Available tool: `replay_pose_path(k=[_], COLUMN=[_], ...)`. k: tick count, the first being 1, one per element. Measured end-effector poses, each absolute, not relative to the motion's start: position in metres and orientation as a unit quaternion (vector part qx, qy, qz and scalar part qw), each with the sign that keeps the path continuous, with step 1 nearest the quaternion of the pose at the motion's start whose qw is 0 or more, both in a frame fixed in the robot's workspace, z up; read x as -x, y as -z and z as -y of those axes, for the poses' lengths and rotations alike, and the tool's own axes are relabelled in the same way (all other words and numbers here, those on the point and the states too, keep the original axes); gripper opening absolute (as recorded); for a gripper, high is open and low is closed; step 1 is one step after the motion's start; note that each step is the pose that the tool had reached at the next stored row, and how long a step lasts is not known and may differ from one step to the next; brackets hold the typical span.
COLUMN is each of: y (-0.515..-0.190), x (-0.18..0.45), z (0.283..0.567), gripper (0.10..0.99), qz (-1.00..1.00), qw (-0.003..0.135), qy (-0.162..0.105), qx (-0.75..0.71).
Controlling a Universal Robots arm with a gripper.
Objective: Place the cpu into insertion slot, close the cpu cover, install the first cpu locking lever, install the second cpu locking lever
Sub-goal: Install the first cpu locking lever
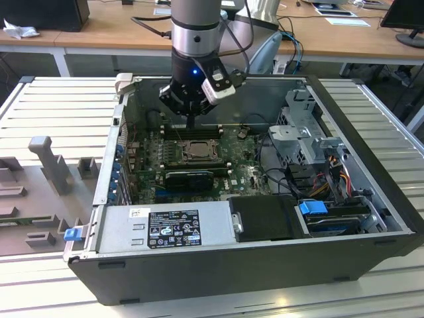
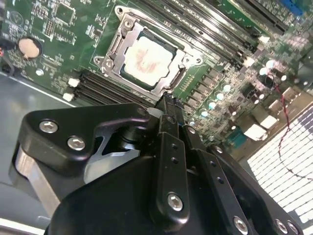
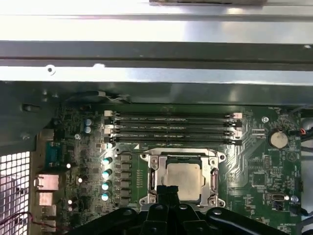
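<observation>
Hovering low inside the open computer case [image 1: 265, 265] on the counter [image 1: 46, 106], the hand [image 1: 191, 122] has its fingers drawn together with nothing between them. I judge this pose suits pushing on a latch more than grasping. It hangs over the insertion slot [image 3: 162, 176], at the edge facing the memory slots [image 1: 191, 133], mid-motherboard [image 1: 245, 175]. The cpu [image 3: 183, 180] already lies flat in that slot, a pale silver-beige square with a faint pinkish smudge in the second wrist view. The cpu cover [image 3: 211, 171] lies down around it, a silvery frame whose window shows the chip's face.
</observation>
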State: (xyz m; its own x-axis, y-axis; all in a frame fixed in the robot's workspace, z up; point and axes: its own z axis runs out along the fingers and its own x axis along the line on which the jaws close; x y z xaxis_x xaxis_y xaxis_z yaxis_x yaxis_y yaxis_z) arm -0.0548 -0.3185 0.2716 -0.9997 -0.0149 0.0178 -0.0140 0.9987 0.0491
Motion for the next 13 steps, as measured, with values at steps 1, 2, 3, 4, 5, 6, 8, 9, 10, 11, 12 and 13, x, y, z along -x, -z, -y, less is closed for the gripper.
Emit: replay_pose_path(k=[1,2,3,4,5,6,8,9,10,11,12,13], y=[-0.271,-0.271,-0.270,-0.269,-0.269,-0.268,-0.267,-0.266,-0.266,-0.265,-0.265,-0.264], x=[0.059,0.064,0.068,0.076,0.080,0.085,0.093,0.099,0.101,0.103,0.104,0.105], z=[0.318,0.318,0.318,0.318,0.318,0.318,0.318,0.318,0.318,0.317,0.316,0.315], gripper=[0.106,0.106,0.106,0.106,0.106,0.106,0.106,0.106,0.106,0.106,0.106,0.106], qz=[1.000,1.000,1.000,1.000,1.000,1.000,0.999,0.999,0.999,0.999,0.999,0.999], qw=[0.009,0.009,0.008,0.008,0.007,0.007,0.006,0.005,0.005,0.005,0.005,0.005], qy=[0.026,0.026,0.027,0.028,0.029,0.029,0.030,0.031,0.031,0.031,0.031,0.031], qx=[-0.008,-0.008,-0.008,-0.008,-0.008,-0.008,-0.008,-0.008,-0.008,-0.008,-0.008,-0.008])
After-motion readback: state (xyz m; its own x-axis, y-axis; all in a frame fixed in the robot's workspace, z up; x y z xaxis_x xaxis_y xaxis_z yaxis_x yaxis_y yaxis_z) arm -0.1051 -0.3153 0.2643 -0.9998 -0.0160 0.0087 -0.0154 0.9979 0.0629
